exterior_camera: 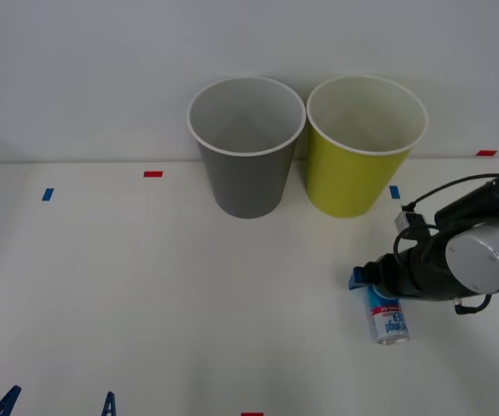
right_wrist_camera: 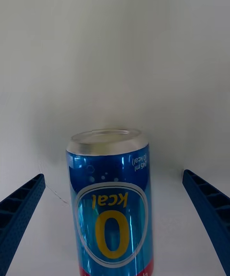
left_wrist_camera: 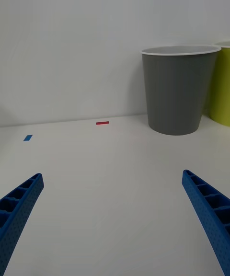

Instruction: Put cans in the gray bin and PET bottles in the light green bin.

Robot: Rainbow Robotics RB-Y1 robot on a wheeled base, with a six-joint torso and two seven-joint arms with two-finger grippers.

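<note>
While the slim blue-and-white drink can (exterior_camera: pixel 387 316) lies on its side on the white table (exterior_camera: pixel 189 295), the right tool (exterior_camera: pixel 372 279) straddles it, blue ribbed fingers (right_wrist_camera: pixel 19 209) spread wide, neither touching it. The left tool (exterior_camera: pixel 57 404) gapes too.

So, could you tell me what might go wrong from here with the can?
The can lies on its side between the right gripper's open fingers, so it could roll as they close. The gray bin and light green bin stand touching, so a drop could land in the wrong one.
</note>
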